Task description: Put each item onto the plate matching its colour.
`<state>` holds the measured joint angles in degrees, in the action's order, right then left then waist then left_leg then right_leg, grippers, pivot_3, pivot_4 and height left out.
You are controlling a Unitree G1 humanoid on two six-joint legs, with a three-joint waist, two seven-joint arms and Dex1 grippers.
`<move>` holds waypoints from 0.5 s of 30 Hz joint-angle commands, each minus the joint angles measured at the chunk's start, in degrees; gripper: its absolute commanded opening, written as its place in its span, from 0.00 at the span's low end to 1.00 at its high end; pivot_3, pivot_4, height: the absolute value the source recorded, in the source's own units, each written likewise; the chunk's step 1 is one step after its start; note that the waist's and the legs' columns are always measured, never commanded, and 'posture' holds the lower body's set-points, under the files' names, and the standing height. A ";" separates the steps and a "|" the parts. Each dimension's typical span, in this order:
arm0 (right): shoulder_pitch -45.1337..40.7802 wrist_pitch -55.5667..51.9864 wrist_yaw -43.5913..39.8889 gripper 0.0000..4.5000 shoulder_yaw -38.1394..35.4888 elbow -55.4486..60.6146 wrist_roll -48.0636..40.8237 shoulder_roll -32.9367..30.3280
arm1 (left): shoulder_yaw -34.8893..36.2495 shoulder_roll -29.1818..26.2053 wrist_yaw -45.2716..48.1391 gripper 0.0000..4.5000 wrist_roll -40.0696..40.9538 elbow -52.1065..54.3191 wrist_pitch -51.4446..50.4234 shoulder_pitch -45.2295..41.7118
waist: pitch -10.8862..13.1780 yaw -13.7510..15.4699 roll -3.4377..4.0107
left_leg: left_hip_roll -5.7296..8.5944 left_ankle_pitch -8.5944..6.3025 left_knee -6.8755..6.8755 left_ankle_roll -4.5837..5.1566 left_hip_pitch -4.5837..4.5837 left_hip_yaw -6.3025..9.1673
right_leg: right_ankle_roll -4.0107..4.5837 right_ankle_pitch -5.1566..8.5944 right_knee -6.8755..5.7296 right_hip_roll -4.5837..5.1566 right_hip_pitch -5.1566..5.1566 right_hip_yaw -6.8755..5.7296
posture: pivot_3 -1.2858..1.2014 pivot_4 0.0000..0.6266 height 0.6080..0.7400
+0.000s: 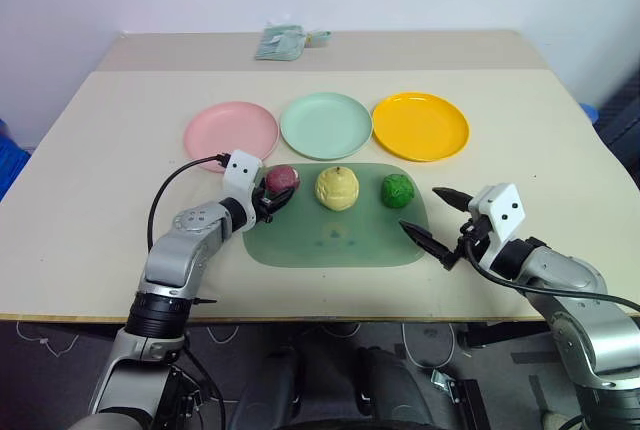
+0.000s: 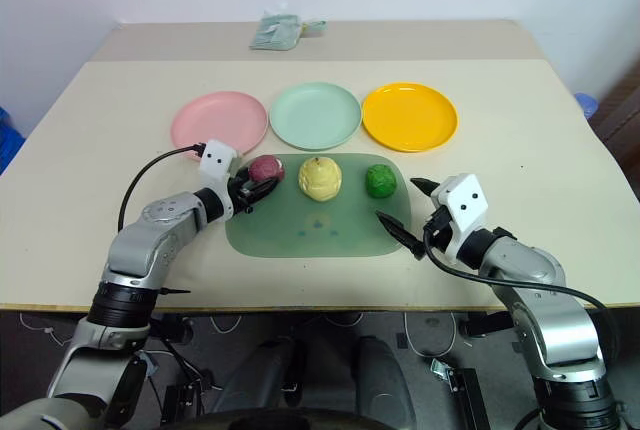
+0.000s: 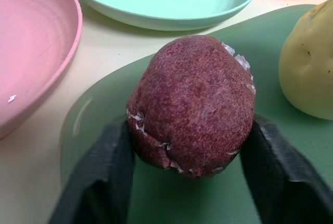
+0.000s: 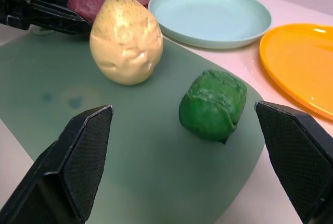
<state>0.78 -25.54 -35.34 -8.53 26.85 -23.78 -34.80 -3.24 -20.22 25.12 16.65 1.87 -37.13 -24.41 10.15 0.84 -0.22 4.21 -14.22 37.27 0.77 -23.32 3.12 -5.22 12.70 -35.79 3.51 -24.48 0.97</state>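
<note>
On the translucent green board (image 1: 335,242) lie a maroon round item (image 1: 282,179), a pale yellow stemmed item (image 1: 337,188) and a bumpy dark green item (image 1: 397,190). Behind the board stand a pink plate (image 1: 230,130), a mint green plate (image 1: 325,125) and an orange-yellow plate (image 1: 420,126), all bare. My left gripper (image 1: 278,190) is shut on the maroon item (image 3: 192,104), one finger pressed on each side, at the board's left end. Off the board's right end, my right gripper (image 1: 421,208) stands open, pointing toward the dark green item (image 4: 213,104) with a gap before it.
A crumpled pale green cloth (image 1: 285,42) lies at the table's far edge. The table's front edge (image 1: 330,318) runs close under both arms. A black cable (image 1: 175,185) loops from the left wrist over the table.
</note>
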 commanded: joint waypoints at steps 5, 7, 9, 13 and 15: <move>-1.73 1.15 0.01 1.00 -0.86 0.39 -0.12 0.15 | 2.95 0.58 -1.35 0.47 0.08 3.47 2.26 -0.20 | 0.00 0.00 0.00 | 0.00 0.00 0.01 0.00 0.00 0.00 | 0.00 0.00 -0.01 0.00 0.00 0.00 | 0.52 0.24 1.00; -1.80 1.32 -0.03 1.00 -0.75 0.20 -0.03 0.24 | 4.94 1.37 -2.93 0.47 0.26 3.71 3.35 -0.65 | 0.00 0.00 0.00 | 0.00 0.00 0.01 0.00 0.00 0.00 | 0.00 0.00 -0.01 0.00 0.00 0.00 | 0.52 0.24 1.00; -1.86 1.49 -0.07 1.00 -0.59 0.02 0.07 0.34 | 7.25 2.42 -5.74 0.47 -0.19 2.66 4.71 -2.01 | 0.00 0.02 0.00 | 0.00 0.00 0.01 0.00 0.00 0.00 | 0.00 0.00 -0.01 0.00 0.00 0.00 | 0.52 0.24 1.00; -2.47 1.97 -0.18 1.00 0.18 -0.68 0.37 0.69 | 11.87 4.15 -13.35 0.47 -2.09 -5.49 7.53 -7.52 | 0.01 0.17 -0.03 | 0.00 0.00 0.09 0.00 -0.01 0.00 | -0.01 0.00 -0.06 0.00 0.00 -0.03 | 0.52 0.24 1.00; -2.76 2.11 -0.17 1.00 0.47 -0.90 0.49 0.78 | 14.07 4.90 -16.99 0.47 -2.82 -10.68 9.39 -10.48 | 0.01 0.06 -0.04 | 0.03 0.00 0.09 0.00 0.00 0.00 | -0.01 -0.01 -0.08 -0.01 0.01 -0.04 | 0.52 0.24 1.00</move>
<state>-1.21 -24.68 -35.34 -7.67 25.33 -23.28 -34.52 8.61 -15.54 10.98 14.55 -6.63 -30.00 -33.37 10.16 0.90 -0.26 4.24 -14.22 37.36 0.77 -23.33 3.12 -5.24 12.69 -35.87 3.50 -24.48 0.92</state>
